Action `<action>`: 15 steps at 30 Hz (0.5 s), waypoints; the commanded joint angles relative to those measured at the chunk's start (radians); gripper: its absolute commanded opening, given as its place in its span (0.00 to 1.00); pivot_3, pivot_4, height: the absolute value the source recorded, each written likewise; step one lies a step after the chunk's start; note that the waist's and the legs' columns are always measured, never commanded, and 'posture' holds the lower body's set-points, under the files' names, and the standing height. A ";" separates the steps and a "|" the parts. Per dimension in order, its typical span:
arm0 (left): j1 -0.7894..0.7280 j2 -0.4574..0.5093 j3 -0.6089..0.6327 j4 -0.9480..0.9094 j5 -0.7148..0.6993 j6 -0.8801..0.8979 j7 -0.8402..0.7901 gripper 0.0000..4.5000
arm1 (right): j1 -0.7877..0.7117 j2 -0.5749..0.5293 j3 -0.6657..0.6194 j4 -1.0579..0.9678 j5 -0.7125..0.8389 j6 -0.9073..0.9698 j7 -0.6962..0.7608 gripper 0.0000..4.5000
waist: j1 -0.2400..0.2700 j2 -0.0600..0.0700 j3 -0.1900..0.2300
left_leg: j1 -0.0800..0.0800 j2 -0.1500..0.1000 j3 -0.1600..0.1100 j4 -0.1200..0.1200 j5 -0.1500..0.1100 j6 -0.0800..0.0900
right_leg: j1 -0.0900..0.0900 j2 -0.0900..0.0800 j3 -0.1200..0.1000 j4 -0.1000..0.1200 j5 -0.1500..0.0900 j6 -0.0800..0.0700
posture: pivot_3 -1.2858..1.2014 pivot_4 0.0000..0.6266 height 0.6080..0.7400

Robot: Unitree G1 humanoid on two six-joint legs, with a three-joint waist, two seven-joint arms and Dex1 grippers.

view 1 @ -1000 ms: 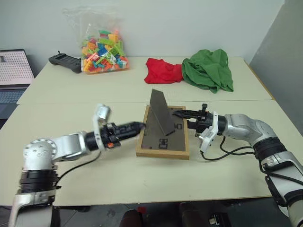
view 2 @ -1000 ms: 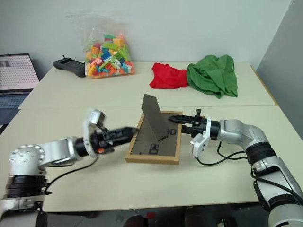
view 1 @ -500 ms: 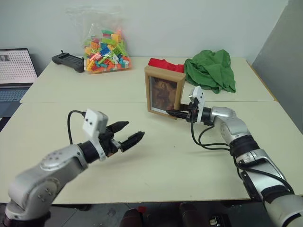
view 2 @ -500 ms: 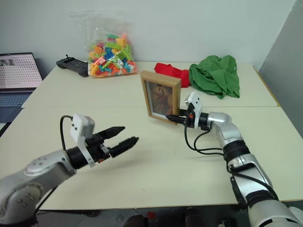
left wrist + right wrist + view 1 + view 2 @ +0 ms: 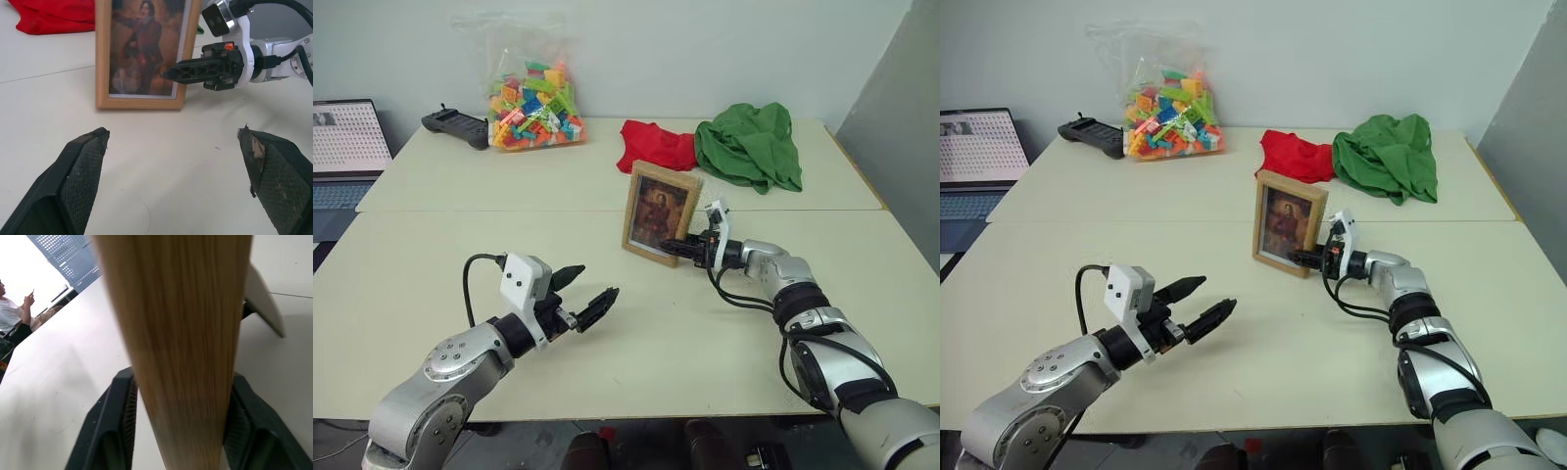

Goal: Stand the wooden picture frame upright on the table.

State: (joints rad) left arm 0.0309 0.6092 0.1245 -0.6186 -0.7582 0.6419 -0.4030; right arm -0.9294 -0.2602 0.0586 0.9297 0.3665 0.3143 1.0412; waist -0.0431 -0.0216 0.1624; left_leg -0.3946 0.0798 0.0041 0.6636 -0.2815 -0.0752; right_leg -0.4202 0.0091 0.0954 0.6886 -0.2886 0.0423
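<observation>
Now | wooden picture frame (image 5: 660, 213) upright | right pincer (image 5: 178, 431) straddles its edge | left pincer (image 5: 171, 183) wide.

A work room or lab; big pale tabletop (image 5: 607, 382) by a plain wall; open laptop (image 5: 342, 147) far left.

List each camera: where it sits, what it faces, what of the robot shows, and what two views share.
Head cameras: look forward and down over the table, both arms in view.
Left wrist camera: looks along the open left gripper at the upright picture frame and the right gripper.
Right wrist camera: looks along its own fingers at the frame's wooden edge between them; a person sits far off.
Shared: the frame and the right gripper show in the head and left wrist views.
</observation>
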 commanded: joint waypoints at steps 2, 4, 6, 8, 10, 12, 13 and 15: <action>-0.024 0.003 0.010 0.006 0.032 -0.029 -0.034 1.00 | 0.032 -0.014 -0.004 -0.047 -0.054 -0.061 0.013 0.79 | 0.000 0.000 0.000 | 0.000 0.000 0.000 0.000 0.000 0.000 | 0.000 0.000 0.000 0.000 0.000 0.000 | 0.52 0.24 1.00; -0.047 0.011 0.022 0.040 0.040 -0.028 -0.054 1.00 | 0.065 -0.034 -0.002 -0.099 -0.069 -0.065 0.022 0.89 | 0.000 0.000 0.000 | 0.000 0.000 0.000 0.000 0.000 0.000 | 0.000 0.000 0.000 0.000 0.000 0.000 | 0.52 0.24 1.00; -0.089 0.024 0.043 0.089 0.033 -0.011 -0.075 1.00 | 0.106 -0.070 0.001 -0.175 -0.089 -0.060 0.023 0.99 | 0.004 0.000 0.000 | 0.000 0.000 0.000 0.000 0.000 0.000 | 0.000 0.000 -0.001 0.000 0.000 0.000 | 0.52 0.24 1.00; -0.137 0.047 0.062 0.142 0.021 0.013 -0.098 1.00 | 0.155 -0.121 0.009 -0.261 -0.118 -0.065 0.019 0.99 | 0.006 0.000 0.000 | 0.000 0.000 -0.001 0.000 0.000 0.000 | 0.000 0.000 -0.001 0.000 0.000 0.000 | 0.52 0.24 1.00; -0.196 0.086 0.076 0.207 0.015 0.043 -0.133 1.00 | 0.210 -0.188 0.018 -0.363 -0.162 -0.077 0.002 0.99 | 0.012 0.000 0.000 | -0.001 0.000 -0.001 0.000 0.000 0.000 | 0.000 0.000 -0.001 0.000 0.000 0.000 | 0.52 0.24 1.00; -0.275 0.151 0.085 0.295 0.002 0.089 -0.200 1.00 | 0.267 -0.279 0.000 -0.498 -0.184 -0.118 0.011 0.99 | 0.013 0.000 0.000 | -0.001 0.000 -0.001 0.000 0.000 0.000 | 0.000 0.000 -0.002 0.000 0.000 0.000 | 0.52 0.24 1.00; -0.332 0.201 0.077 0.366 0.021 0.092 -0.256 1.00 | 0.285 -0.326 -0.032 -0.613 -0.145 -0.057 0.028 0.99 | 0.012 0.000 0.000 | -0.001 0.000 -0.001 0.000 0.000 0.000 | 0.000 0.000 -0.002 0.000 0.000 0.000 | 0.52 0.24 1.00; -0.452 0.280 0.053 0.507 0.053 0.088 -0.379 1.00 | 0.313 -0.401 -0.096 -0.857 -0.010 0.153 0.051 0.99 | 0.000 0.001 0.002 | 0.000 0.000 -0.001 0.000 0.000 0.000 | 0.000 0.001 0.000 0.000 0.000 0.000 | 0.52 0.24 1.00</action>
State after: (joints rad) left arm -0.3341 0.8255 0.1638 -0.1996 -0.7339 0.7384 -0.6834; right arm -0.6094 -0.6079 0.0477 0.2966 0.2334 0.3168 1.0687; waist -0.0431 -0.0201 0.1646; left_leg -0.3968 0.0807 0.0012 0.6631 -0.2815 -0.0751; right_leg -0.4227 0.0122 0.0939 0.6896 -0.2888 0.0425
